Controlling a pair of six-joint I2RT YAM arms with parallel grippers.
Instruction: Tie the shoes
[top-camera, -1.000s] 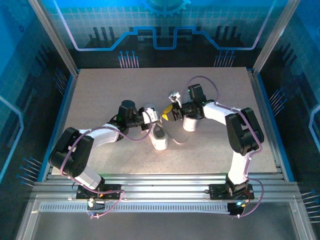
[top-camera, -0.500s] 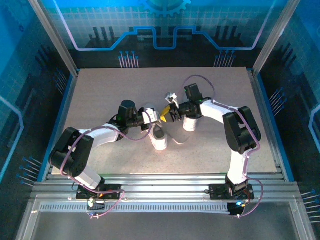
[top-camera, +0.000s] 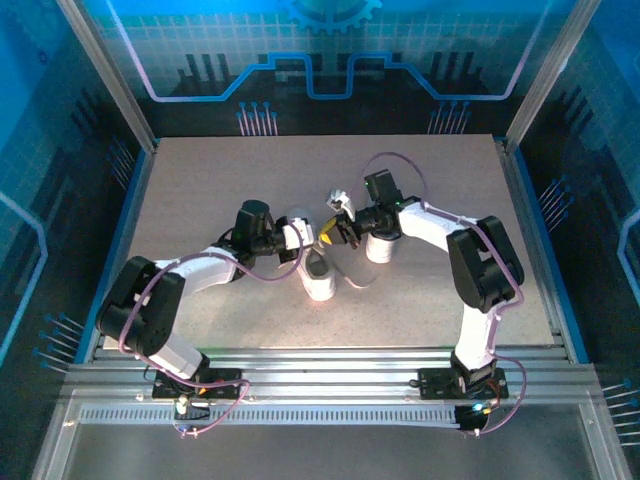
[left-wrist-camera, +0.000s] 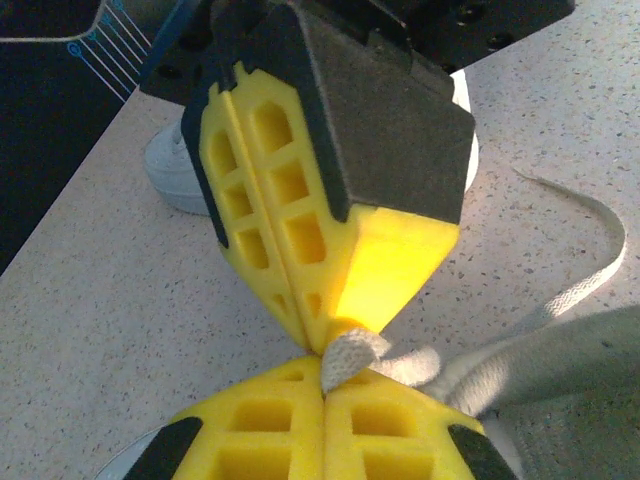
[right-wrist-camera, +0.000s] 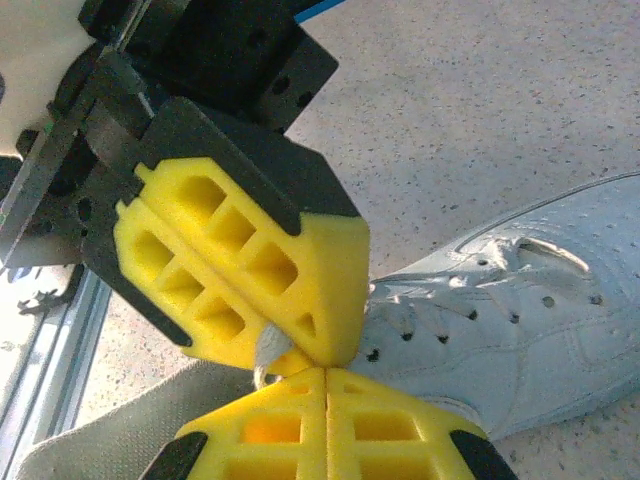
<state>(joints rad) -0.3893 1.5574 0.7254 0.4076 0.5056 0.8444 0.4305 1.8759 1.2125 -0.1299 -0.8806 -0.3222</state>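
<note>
Midway between the side edges of the table (top-camera: 200, 200), the left gripper (left-wrist-camera: 323, 400) and right gripper (left-wrist-camera: 314, 335) are set tip to tip, both clamped shut on one lace end (left-wrist-camera: 350, 352). One sneaker (top-camera: 318, 278) lies just beneath them, and the other sneaker (top-camera: 377, 247) under the right wrist. Both forearms are angled inward.

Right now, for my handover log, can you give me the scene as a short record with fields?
left gripper: shut on the lace end
right gripper: shut, tip to tip with the left gripper, on the same lace end
shoes: white pair, side by side near the middle of the table
lace: loose, one strand trailing on the table
knot: none visible
</note>
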